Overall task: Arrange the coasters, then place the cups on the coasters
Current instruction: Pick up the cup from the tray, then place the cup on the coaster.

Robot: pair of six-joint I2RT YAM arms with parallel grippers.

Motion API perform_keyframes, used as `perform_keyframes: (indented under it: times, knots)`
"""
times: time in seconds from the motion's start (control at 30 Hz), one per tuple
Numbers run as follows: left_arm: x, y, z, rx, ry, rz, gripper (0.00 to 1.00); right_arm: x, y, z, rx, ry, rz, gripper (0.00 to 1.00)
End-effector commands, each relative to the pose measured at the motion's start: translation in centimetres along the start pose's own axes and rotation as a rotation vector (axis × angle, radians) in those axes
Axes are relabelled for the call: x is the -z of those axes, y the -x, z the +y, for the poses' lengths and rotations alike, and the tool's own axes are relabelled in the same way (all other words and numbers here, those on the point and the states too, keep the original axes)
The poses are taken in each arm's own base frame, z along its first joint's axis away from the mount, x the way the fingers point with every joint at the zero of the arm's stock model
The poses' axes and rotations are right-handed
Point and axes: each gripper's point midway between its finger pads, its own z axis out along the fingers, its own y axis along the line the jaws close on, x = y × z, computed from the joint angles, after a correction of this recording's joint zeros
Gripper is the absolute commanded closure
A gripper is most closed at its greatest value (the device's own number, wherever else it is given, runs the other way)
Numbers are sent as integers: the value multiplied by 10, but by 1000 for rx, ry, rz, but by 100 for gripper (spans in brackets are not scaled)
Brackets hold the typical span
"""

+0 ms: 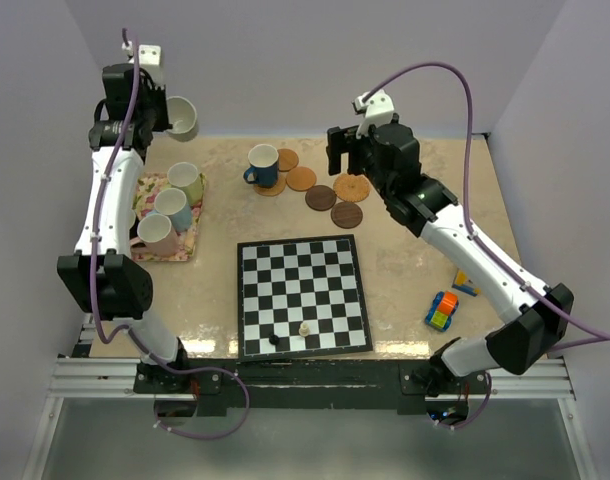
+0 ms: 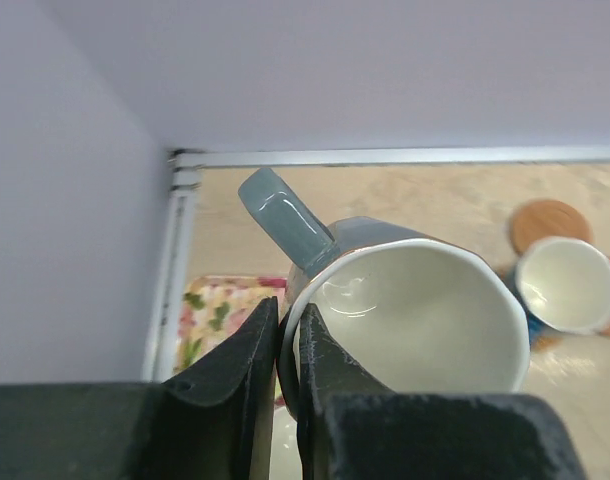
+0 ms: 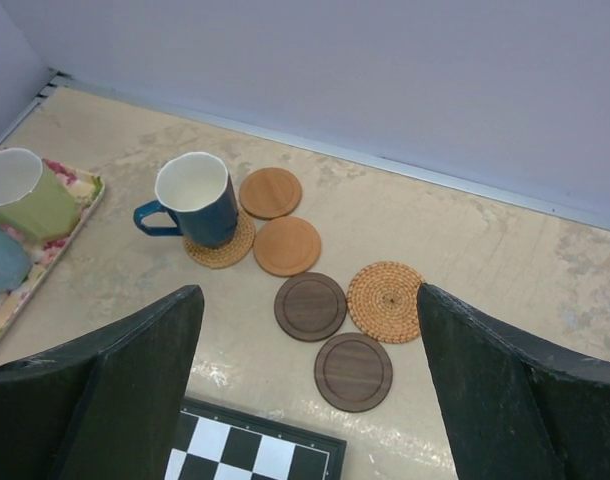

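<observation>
My left gripper (image 2: 288,320) is shut on the rim of a grey-teal cup (image 2: 425,310), holding it tilted high at the back left (image 1: 182,117). A dark blue cup (image 1: 262,164) stands on a woven coaster (image 3: 220,248). Beside it lie two tan coasters (image 3: 270,192) (image 3: 287,245), two dark brown ones (image 3: 310,306) (image 3: 353,371) and a second woven one (image 3: 386,301). My right gripper (image 3: 307,300) hangs wide open above them, holding nothing (image 1: 350,150). Pale green (image 1: 186,182), light blue (image 1: 173,208) and pink (image 1: 157,233) cups stand on the left.
The three left cups stand on a floral tray. A chessboard (image 1: 303,280) with two pieces (image 1: 273,339) (image 1: 304,329) lies at centre front. A toy car (image 1: 441,311) and a small yellow-blue object (image 1: 466,283) lie at the right.
</observation>
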Motion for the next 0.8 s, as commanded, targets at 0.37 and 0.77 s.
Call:
perform_keyframes:
  times: [0.37, 0.77]
  knots:
    - [104, -44, -225, -305, -939, 23, 100, 6, 49, 32, 142, 600, -183, 15]
    - [163, -68, -300, -311, -1301, 8, 100, 1, -19, 26, 288, 604, -162, 19]
